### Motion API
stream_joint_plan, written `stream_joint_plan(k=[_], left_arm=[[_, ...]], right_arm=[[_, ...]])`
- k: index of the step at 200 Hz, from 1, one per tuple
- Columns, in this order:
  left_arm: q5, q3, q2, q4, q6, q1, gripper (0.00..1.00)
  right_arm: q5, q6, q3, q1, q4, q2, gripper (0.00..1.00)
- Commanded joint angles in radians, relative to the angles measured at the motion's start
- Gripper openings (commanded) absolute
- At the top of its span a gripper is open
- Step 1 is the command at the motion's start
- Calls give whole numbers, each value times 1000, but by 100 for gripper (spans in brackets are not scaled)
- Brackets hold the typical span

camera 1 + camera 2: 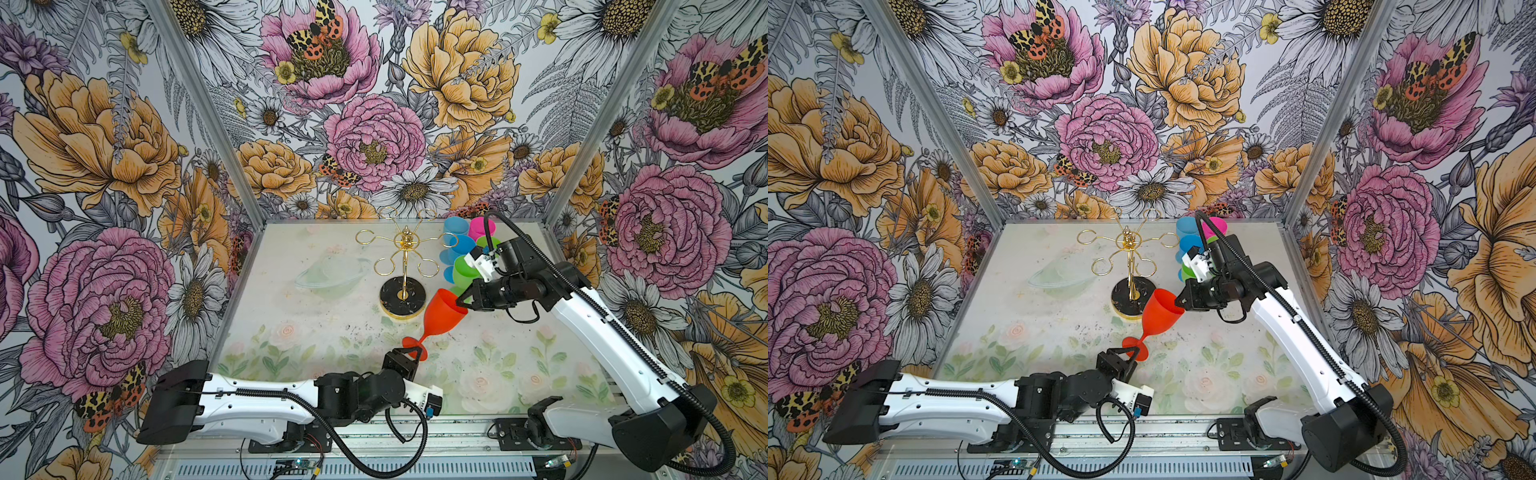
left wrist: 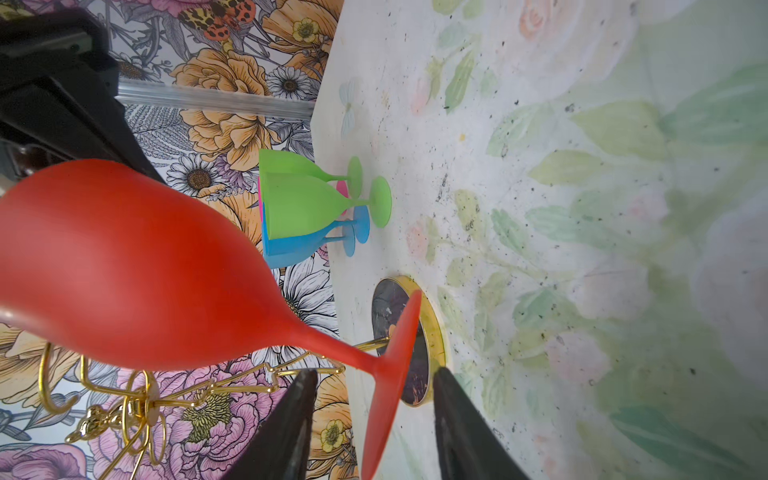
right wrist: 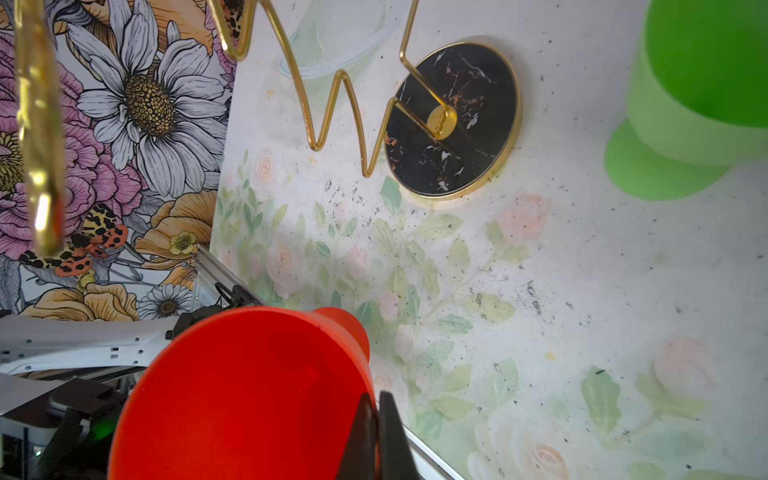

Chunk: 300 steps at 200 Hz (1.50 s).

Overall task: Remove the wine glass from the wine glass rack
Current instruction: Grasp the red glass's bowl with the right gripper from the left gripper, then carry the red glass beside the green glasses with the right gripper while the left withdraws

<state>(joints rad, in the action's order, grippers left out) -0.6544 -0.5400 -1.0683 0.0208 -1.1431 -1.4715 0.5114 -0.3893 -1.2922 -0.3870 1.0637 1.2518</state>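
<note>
nearest us, the left end effector stands spread, its fingers on either side of the foot of the wine glass without gripping it. the glass hangs tilted above the tabletop, with its foot near and left and its mouth farther and to the right. it is clear of the wine glass rack. the right end effector is pressed together on the rim, pinching the thin wall of the bowl.

the glass is a matte, opaque orange-red goblet with a deep rounded bowl, a short stem and a flat round foot. we judge it to be moulded plastic: light, stiff and hardly fragile, but smooth, so a rim pinch alone could let it swing. the stem just above the foot looks the surest hold.

beyond it the gold rack stands with every loop empty. far right, green, blue and pink glasses stand huddled upright.
</note>
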Motion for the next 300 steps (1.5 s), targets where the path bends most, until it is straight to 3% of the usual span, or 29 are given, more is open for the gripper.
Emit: stream_joint_plan(k=[1,42,57,63,102,148,174,242,300], left_arm=[[-15,7,20,-23,137,-9,60],[-44,-6,48,-80,405,-8,69],[-56,9,59,-125,504,6,89],[-57,13,64,-133,544,11,93],[-117,41,108,-166,728,43,95],[-140,57,205,-95,997,137,97],[-146,54,239,-15,1089,222,97],[-91,55,297,87,1163,321,99],[-78,102,450,167,1216,382,99]], right_arm=[[-171,34,-33,-4,-6,-33,0],[-400,72,-15,-6,-7,-82,0],[-464,80,0,-6,-8,-95,0],[-488,84,8,-6,-7,-99,0],[-643,85,63,5,-7,-131,0],[-780,79,101,62,-17,-134,0],[-859,76,117,83,-50,-122,0],[-772,50,174,203,-226,-48,0],[-678,73,130,283,-293,67,0]])
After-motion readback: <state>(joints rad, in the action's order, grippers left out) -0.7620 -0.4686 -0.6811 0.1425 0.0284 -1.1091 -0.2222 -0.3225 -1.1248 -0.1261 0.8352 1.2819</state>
